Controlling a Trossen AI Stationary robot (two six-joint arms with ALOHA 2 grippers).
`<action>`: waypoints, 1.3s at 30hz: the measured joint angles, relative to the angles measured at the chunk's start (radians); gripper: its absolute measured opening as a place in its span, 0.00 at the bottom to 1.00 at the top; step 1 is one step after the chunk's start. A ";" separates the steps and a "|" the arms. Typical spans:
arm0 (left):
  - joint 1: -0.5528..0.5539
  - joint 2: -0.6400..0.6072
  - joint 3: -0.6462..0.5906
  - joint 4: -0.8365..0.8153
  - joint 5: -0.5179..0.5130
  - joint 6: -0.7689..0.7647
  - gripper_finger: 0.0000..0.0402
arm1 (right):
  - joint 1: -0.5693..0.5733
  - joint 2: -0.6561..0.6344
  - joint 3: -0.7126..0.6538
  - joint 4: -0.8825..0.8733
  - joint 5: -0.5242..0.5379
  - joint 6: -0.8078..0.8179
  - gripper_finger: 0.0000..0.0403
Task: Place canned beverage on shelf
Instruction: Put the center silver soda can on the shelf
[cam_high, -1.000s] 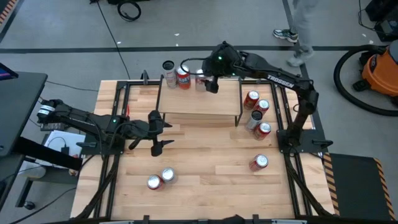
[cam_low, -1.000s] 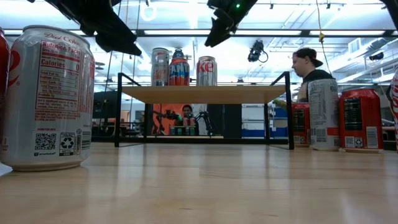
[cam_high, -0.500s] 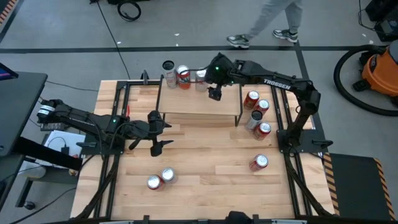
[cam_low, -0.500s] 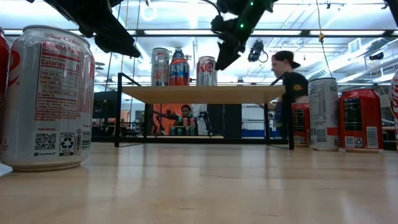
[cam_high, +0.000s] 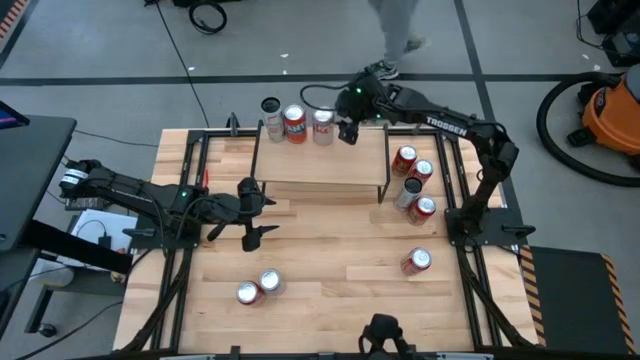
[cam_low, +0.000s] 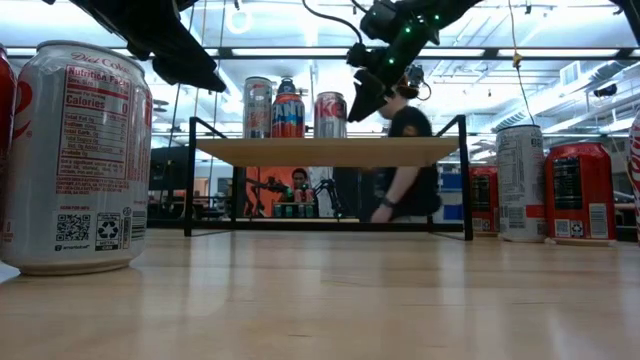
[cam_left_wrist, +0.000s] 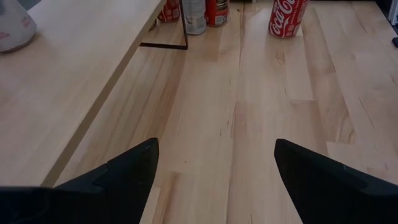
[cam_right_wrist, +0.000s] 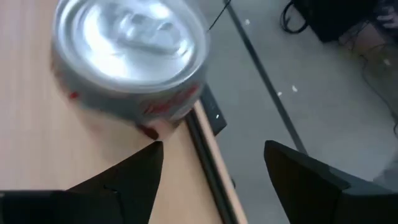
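Observation:
The shelf is a light-wood board on black legs, seen edge-on in the low view. Three cans stand upright along its far edge: a silver can, a red-and-blue can and a silver Diet Coke can. My right gripper hovers partly open just to the right of the Diet Coke can. My left gripper waits open above the table by the shelf's near left corner.
Several cans stand on the table right of the shelf, one more nearer the front. Two cans stand near the front left and loom large in the low view. A person passes behind the table.
My right gripper has come down from above the shelf and shifted a little toward the table's right, ending level with the top of the Diet Coke can and beside it. The can has stayed upright on the shelf. The person behind the table has walked across.

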 joint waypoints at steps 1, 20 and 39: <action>0.000 0.000 0.000 0.000 0.000 0.000 0.82 | -0.004 0.000 0.000 0.017 0.003 0.000 0.71; 0.000 0.000 0.000 -0.019 0.000 -0.021 0.82 | -0.031 0.001 -0.024 0.112 -0.055 -0.026 0.70; -0.016 0.000 0.000 -0.013 0.000 -0.030 0.82 | -0.063 0.000 -0.087 0.257 -0.067 -0.024 0.70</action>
